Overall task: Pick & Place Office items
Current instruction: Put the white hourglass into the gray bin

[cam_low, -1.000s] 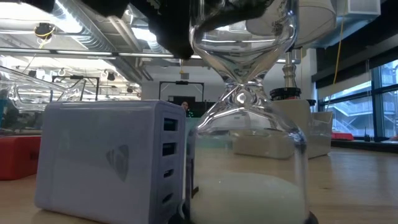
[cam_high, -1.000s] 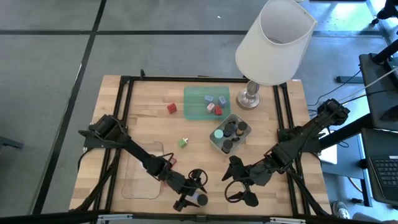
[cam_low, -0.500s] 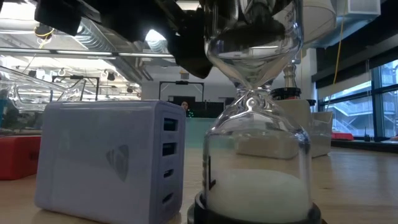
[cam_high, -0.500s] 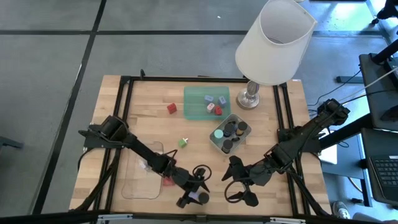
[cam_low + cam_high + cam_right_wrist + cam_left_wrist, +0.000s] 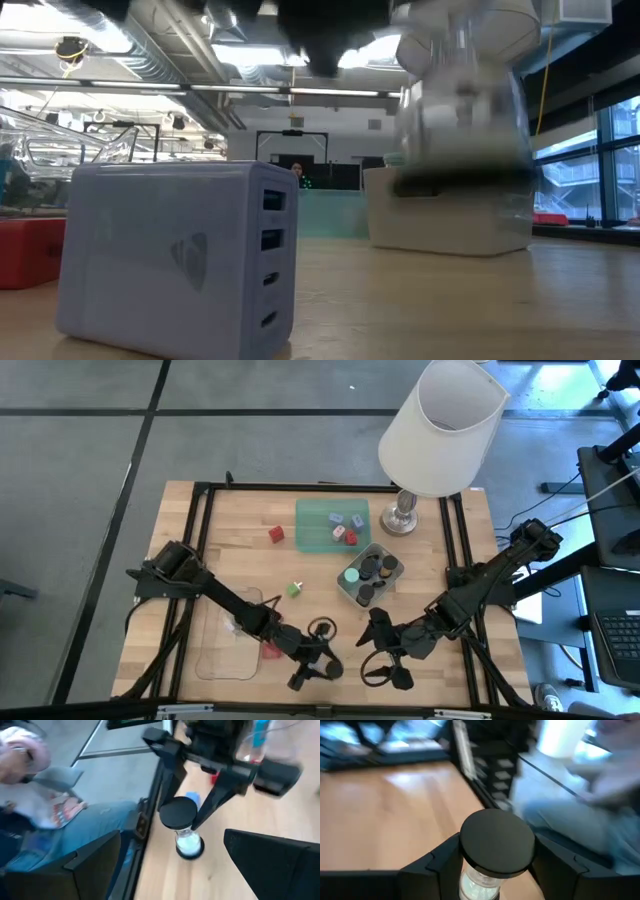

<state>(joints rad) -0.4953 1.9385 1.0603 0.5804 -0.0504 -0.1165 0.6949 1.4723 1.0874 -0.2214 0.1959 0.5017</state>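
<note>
Minding the table [image 5: 240,530], you work near its front edge, so carry inward. The clear tray [image 5: 205,650] lies just beside on the left arm's side, and the right gripper [image 5: 385,660] waits nearby, fingers spread. Your left gripper [image 5: 322,665] pinches the hourglass [image 5: 496,845], seemingly off the wood. The pick looks done, and passing the hourglass to the right gripper comes next.

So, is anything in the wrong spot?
Yes. A red block lies on the bare table beside the green tray, and a small green piece sits loose too. Some other small bits are inside trays.
</note>
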